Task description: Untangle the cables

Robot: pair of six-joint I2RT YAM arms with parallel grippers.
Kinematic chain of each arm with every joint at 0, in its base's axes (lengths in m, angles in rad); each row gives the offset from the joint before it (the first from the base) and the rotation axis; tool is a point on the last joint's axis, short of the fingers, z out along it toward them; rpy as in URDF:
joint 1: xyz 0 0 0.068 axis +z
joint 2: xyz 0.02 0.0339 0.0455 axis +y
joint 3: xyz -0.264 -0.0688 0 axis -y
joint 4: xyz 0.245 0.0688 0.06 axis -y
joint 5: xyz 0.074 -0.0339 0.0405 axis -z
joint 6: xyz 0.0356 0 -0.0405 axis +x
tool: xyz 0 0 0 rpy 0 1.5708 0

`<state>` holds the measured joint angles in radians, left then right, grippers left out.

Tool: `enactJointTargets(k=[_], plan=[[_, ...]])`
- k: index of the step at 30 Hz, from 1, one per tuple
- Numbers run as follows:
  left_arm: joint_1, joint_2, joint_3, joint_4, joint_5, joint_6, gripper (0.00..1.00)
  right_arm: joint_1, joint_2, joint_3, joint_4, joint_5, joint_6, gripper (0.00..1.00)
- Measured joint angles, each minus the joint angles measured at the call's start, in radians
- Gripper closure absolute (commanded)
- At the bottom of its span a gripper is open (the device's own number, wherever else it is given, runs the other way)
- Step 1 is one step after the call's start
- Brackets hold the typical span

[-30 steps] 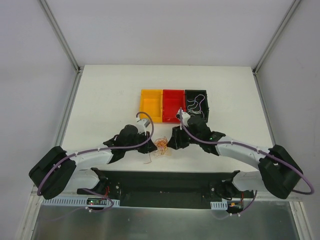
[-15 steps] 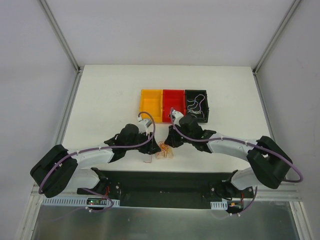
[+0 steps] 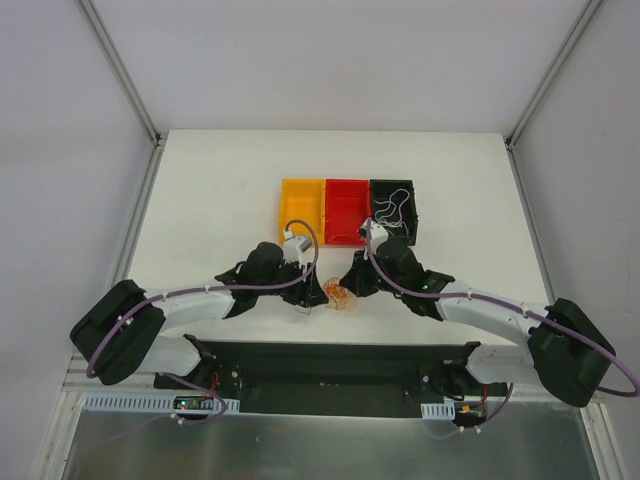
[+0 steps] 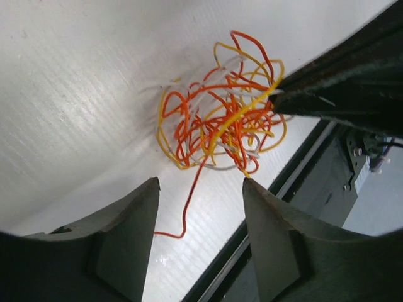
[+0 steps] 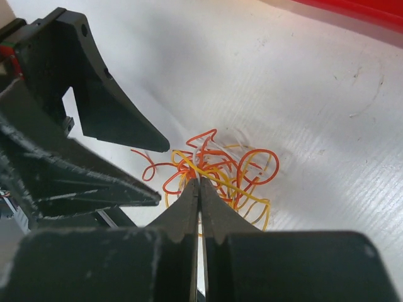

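tangled cables (image 4: 217,123) clump, right gripper (image 5: 199,182) pinched tight on some strands from 3 o'clock, left gripper (image 4: 200,184) gaping wide, empty, at 9 o'clock

The left arm (image 3: 190,305) and right arm (image 3: 480,305) reach forward and inward, lying low, their claws close together. The left claw (image 4: 200,182) is spread wide. The right claw (image 5: 200,184) is pressed closed, its tips pinching the cables (image 4: 220,126).
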<state>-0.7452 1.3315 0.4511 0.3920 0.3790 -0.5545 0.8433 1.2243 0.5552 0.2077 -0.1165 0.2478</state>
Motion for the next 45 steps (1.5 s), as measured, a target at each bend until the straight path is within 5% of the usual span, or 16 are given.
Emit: enactJointTargets(k=[3, 10, 20, 25, 40, 45], plan=[[0.0, -0.067, -0.047, 0.035, 0.022, 0.011, 0.28, 0.0, 0.004, -0.006, 0.016, -0.016, 0.008, 0.99], [-0.001, -0.288, -0.183, 0.119, -0.041, 0.005, 0.47, 0.0, 0.069, -0.031, 0.097, -0.129, 0.017, 0.99], [-0.001, -0.173, -0.159, 0.143, -0.015, 0.011, 0.62, 0.0, 0.121, -0.034, 0.165, -0.246, 0.021, 1.0], [-0.001, -0.149, -0.137, 0.145, 0.01, 0.018, 0.79, 0.0, 0.132, -0.034, 0.179, -0.26, 0.024, 0.99], [-0.001, -0.12, -0.119, 0.148, 0.043, 0.024, 1.0, 0.004, 0.137, -0.034, 0.194, -0.266, 0.037, 0.99], [-0.001, -0.101, -0.101, 0.142, 0.043, 0.024, 1.0, 0.007, 0.137, -0.034, 0.191, -0.253, 0.036, 0.79]])
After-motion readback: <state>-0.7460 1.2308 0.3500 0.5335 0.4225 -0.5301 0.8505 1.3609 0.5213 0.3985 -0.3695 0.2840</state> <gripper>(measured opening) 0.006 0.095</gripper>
